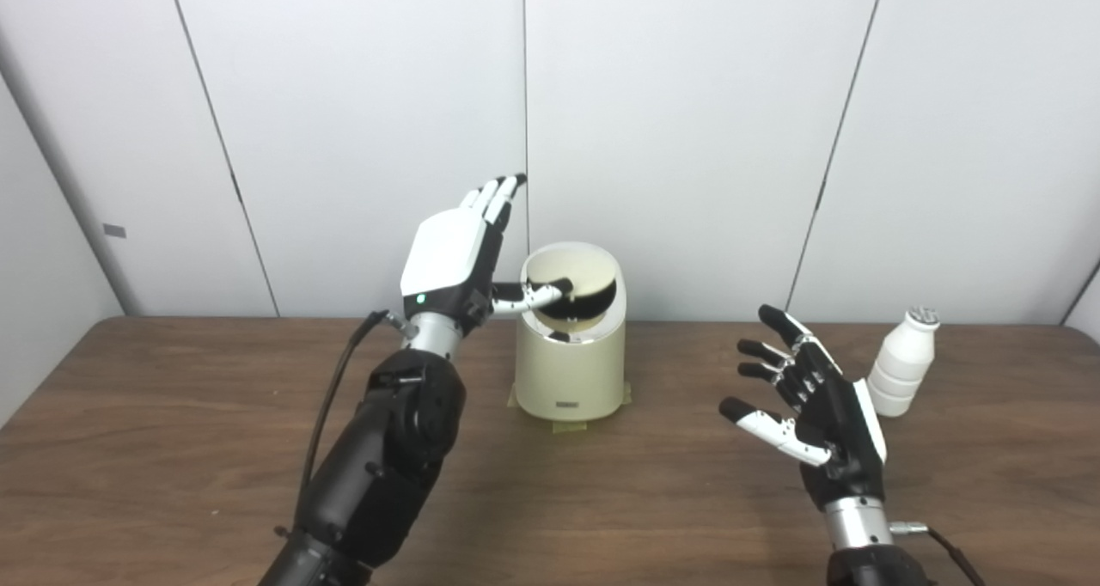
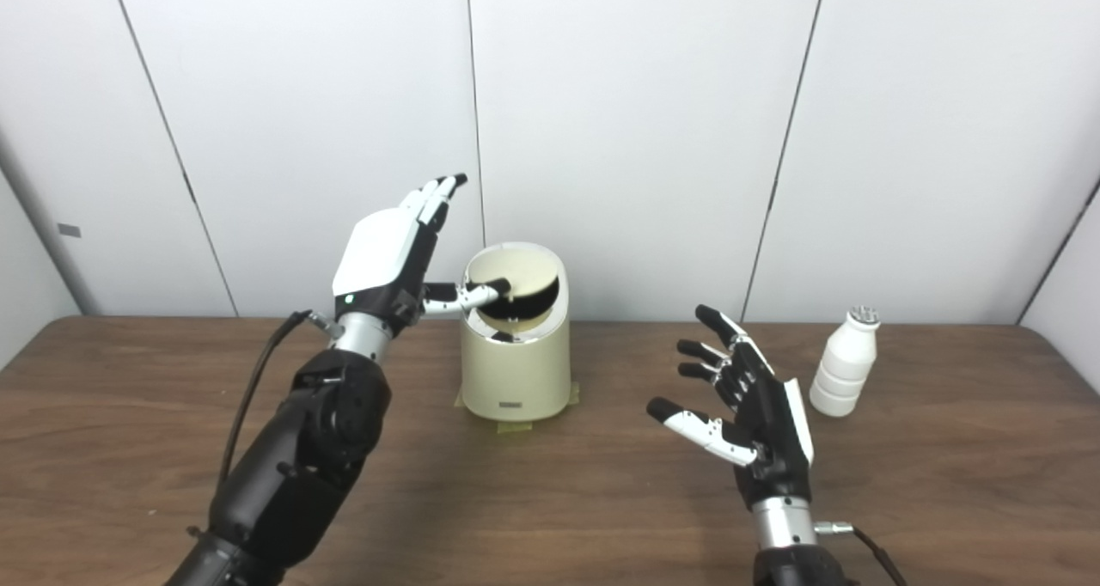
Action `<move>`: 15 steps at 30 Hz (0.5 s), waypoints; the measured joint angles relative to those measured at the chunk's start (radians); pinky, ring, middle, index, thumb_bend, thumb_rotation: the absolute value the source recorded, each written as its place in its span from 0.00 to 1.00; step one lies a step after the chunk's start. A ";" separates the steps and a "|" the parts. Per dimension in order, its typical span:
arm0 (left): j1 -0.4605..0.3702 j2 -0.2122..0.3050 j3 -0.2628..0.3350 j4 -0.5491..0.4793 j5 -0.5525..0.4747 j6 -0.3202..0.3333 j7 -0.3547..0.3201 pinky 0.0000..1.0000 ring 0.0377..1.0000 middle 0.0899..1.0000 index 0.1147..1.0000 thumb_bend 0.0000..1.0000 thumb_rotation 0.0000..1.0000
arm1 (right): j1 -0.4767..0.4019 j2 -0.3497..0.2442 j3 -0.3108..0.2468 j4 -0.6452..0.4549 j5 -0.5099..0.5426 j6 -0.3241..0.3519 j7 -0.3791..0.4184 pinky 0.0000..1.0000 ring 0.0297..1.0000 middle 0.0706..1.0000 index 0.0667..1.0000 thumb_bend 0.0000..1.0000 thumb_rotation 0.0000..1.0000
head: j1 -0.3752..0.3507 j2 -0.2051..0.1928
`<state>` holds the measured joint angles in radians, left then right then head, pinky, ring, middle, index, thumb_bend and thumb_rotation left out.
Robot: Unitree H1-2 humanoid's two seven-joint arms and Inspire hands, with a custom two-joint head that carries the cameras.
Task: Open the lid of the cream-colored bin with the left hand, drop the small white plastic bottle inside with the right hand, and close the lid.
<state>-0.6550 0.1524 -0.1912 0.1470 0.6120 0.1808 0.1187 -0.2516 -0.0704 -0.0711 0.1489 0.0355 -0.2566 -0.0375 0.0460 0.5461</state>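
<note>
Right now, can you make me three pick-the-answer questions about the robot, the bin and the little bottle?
1. Where does the small white bottle stand?
A. inside the bin
B. on the table, beyond the right hand
C. in the left hand

2. What colour is the bin?
A. cream
B. red
C. blue

3. What is the right hand doing?
A. holding the bottle
B. pressing the lid
C. open, holding nothing

Answers: 1 B, the bottle stands upright on the table past the right hand. 2 A, its wall is cream. 3 C, its fingers are spread apart and empty, while the left hand pushes the lid with its thumb.
</note>
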 measured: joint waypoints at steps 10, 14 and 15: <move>0.260 -0.071 0.179 -0.208 -0.327 -0.007 -0.047 0.67 0.79 0.81 0.80 0.73 0.30 | 0.000 -0.003 0.001 0.004 -0.006 0.009 0.000 0.64 0.73 0.88 0.81 0.85 0.30 | 0.006 0.002; 0.335 -0.075 0.214 -0.251 -0.402 -0.007 -0.055 0.65 0.72 0.76 0.78 0.71 0.27 | 0.000 -0.003 0.002 0.006 -0.006 0.011 0.000 0.63 0.72 0.87 0.80 0.85 0.29 | 0.005 0.002; 0.350 -0.075 0.222 -0.261 -0.421 -0.010 -0.055 0.60 0.69 0.74 0.77 0.70 0.26 | 0.000 -0.004 0.002 0.006 -0.006 0.011 0.000 0.63 0.72 0.87 0.80 0.85 0.28 | 0.002 0.003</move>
<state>-0.3051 0.0776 0.0309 -0.1139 0.1910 0.1705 0.0633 -0.2516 -0.0741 -0.0693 0.1551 0.0294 -0.2459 -0.0371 0.0476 0.5491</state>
